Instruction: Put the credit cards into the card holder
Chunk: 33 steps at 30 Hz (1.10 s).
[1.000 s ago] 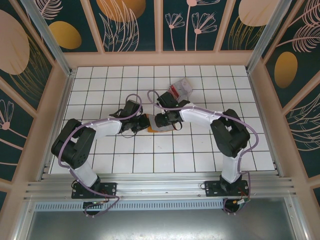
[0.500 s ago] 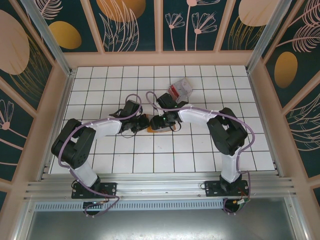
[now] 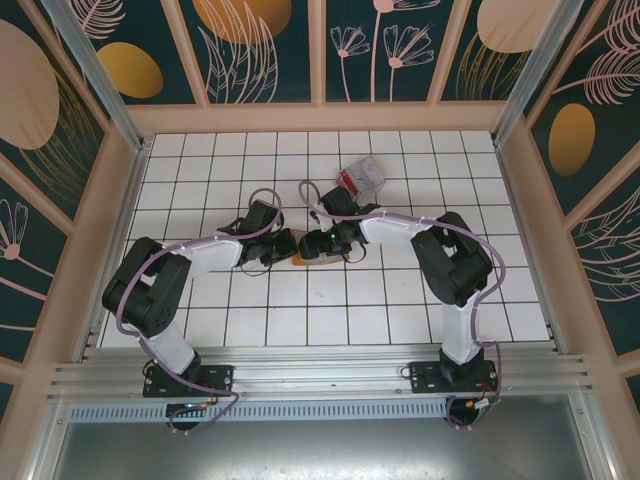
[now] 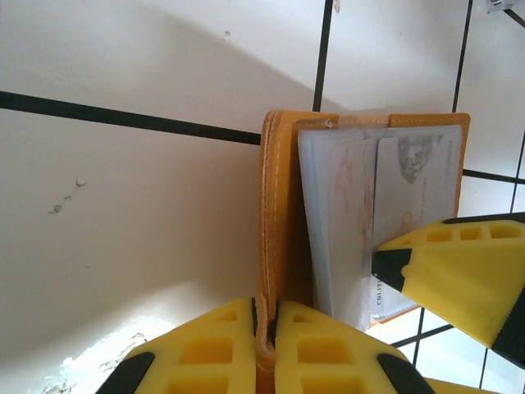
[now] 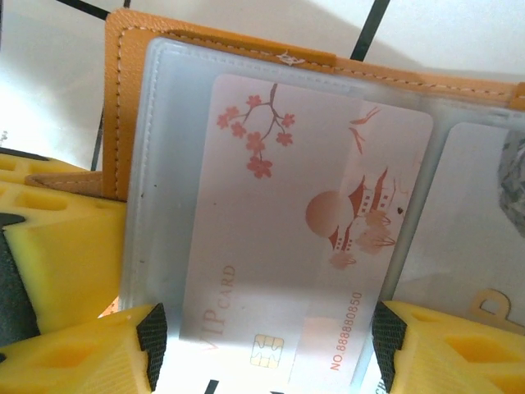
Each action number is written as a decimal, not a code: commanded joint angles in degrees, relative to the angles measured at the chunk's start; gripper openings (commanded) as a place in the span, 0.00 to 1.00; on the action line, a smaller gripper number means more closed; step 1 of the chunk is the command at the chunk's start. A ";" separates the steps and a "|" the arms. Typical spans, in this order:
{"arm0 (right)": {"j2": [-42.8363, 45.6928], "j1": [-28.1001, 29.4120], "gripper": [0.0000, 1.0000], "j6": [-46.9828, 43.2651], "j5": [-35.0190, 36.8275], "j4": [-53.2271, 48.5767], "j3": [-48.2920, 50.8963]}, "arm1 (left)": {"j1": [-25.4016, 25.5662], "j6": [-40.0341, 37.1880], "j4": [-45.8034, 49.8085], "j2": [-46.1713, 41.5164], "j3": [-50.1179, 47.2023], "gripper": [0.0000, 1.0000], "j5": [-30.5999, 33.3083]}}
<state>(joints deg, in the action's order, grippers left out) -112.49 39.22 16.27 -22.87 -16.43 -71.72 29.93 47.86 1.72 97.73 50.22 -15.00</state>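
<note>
Since the earlier view the right arm has drawn its wrist a little leftward over the card holder (image 3: 303, 262). Nearest, the left tool (image 4: 264, 328) is pressed together on the holder's orange edge, pinning it open on the tiled surface (image 3: 300, 310). The right tool (image 5: 267, 341) stands spread either side of a blossom-printed credit card (image 5: 295, 230), which lies at least partly inside a clear sleeve. A whitish card (image 4: 418, 180) sits in the next sleeve. This looks like the seating step: push the card straight along the sleeve and keep the holder pinned. Farther off, a clear plastic box (image 3: 362, 177) lies well apart, obstructing nothing.
</note>
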 commanded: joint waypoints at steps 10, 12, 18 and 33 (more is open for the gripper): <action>0.91 -4.03 0.70 5.38 -15.48 12.39 7.29 | 0.48 2.46 -2.17 -4.02 3.88 0.00 -6.02; 0.71 -4.43 0.70 6.27 -17.87 14.22 8.03 | 0.47 3.02 -2.66 -4.30 4.10 0.00 -6.85; 1.31 -6.67 0.68 9.61 -21.77 19.44 10.90 | 0.43 4.14 -3.09 -4.73 4.45 0.00 -8.33; 2.34 -10.66 0.47 11.68 -22.61 23.31 15.37 | 0.48 3.66 -1.25 -5.00 5.16 0.06 -6.68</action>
<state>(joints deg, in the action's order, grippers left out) -110.89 29.36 27.00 -45.15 5.69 -57.76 30.02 50.92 1.96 94.74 53.36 -20.60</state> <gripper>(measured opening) 0.472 0.098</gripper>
